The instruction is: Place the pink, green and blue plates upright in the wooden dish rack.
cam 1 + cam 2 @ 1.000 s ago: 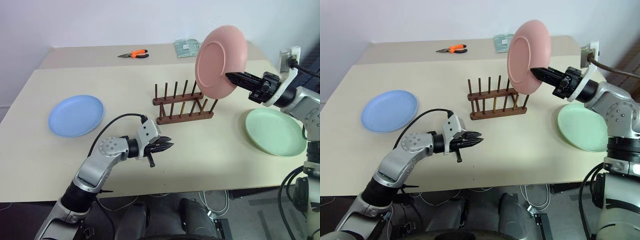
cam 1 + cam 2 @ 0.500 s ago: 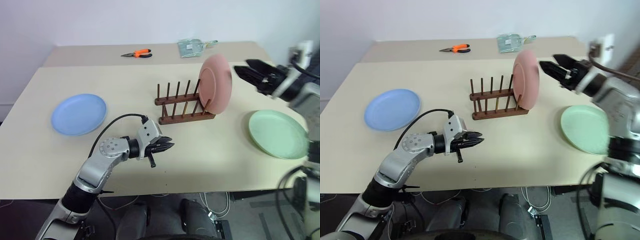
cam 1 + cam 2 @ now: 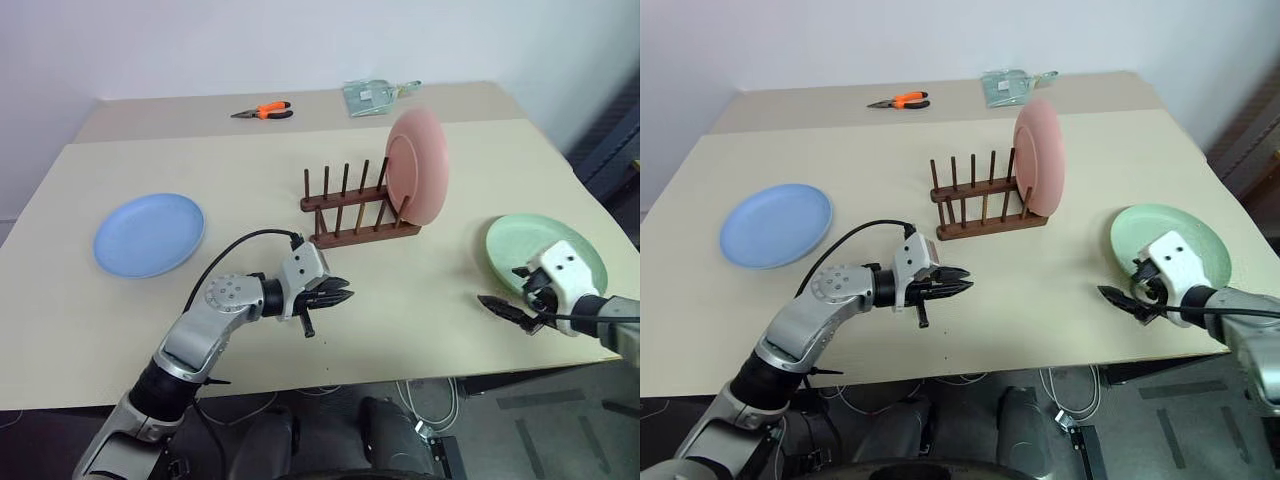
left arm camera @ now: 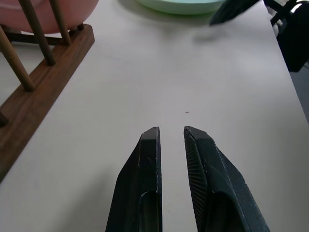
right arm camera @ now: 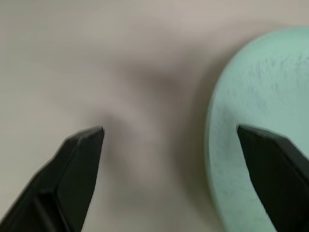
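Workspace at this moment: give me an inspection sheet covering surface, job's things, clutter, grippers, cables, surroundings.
Surface: beige table, a second table butted behind it.
Job's things: pink plate upright at the right end of the wooden dish rack; blue plate flat, left; green plate flat, right.
Clutter: orange pliers and a clear packet on the far table.
Grippers: left gripper nearly shut, empty, above the table; right gripper open, empty, beside the green plate.
Cables: black cable looping over the left arm.
Surroundings: pale wall behind.
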`<state>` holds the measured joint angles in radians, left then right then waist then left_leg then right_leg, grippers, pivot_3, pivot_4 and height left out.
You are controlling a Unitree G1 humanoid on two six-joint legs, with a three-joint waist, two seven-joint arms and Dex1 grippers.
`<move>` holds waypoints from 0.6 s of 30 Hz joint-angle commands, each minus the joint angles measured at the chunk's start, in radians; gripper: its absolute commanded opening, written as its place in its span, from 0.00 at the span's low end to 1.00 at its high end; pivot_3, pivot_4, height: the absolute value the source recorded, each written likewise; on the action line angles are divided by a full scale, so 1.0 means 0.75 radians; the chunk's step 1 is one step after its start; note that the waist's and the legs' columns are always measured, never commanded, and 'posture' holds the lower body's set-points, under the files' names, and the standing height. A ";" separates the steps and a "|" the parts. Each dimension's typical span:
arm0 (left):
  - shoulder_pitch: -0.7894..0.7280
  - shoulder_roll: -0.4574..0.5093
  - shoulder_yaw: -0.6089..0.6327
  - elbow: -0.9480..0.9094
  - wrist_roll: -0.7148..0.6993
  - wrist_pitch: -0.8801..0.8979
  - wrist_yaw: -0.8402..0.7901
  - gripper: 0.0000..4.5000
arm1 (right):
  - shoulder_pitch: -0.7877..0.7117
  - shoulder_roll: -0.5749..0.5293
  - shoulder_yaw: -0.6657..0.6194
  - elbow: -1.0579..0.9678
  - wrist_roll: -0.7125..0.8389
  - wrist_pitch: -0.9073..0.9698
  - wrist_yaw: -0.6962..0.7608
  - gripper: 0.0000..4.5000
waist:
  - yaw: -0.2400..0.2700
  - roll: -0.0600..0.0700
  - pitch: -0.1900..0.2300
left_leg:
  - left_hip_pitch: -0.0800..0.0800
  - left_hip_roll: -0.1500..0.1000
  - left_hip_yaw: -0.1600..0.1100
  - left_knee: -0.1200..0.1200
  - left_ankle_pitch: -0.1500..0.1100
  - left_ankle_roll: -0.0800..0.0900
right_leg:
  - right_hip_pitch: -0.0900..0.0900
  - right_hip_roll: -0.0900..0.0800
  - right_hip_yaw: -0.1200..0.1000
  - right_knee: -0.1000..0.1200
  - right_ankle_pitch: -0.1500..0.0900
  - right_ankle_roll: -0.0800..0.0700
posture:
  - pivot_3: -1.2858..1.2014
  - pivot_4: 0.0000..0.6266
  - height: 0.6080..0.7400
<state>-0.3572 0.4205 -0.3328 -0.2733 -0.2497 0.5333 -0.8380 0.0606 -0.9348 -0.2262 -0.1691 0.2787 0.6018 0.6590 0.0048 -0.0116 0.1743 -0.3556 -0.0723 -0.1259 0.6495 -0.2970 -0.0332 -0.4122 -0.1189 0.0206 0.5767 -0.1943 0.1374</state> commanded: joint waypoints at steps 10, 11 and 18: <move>0.031 -0.001 0.042 -0.076 -0.055 0.002 0.001 0.16 | -0.190 0.042 0.005 0.140 -0.194 -0.128 -0.151 0.01 | 0.008 -0.001 0.000 | 0.001 0.000 -0.001 0.001 0.000 0.000 | 0.002 0.000 0.000 0.000 0.000 0.000 | 0.52 0.24 1.00; 0.034 0.000 0.046 -0.079 -0.059 0.004 0.006 0.16 | -0.211 0.037 -0.007 0.134 -0.204 -0.153 -0.158 0.01 | 0.007 -0.001 0.000 | 0.001 0.000 -0.001 0.000 0.000 0.000 | 0.001 0.000 0.000 0.000 0.000 0.000 | 0.52 0.24 1.00; 0.048 0.009 0.060 -0.077 -0.065 0.004 0.013 0.16 | -0.823 0.162 -0.255 0.015 0.206 -0.187 -0.166 0.01 | -0.018 0.006 0.004 | 0.001 0.000 -0.001 0.000 0.000 0.000 | 0.001 0.001 0.000 0.001 0.001 0.000 | 0.52 0.24 1.00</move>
<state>-0.3180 0.4270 -0.3096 -0.3006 -0.2806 0.5409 -0.8301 -0.4782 -0.8300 -0.3468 -0.0793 0.3120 0.4496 0.5335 -0.0084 -0.0069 0.1774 -0.3550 -0.0721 -0.1282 0.6490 -0.2969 -0.0330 -0.4115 -0.1178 0.0199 0.5770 -0.1937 0.1373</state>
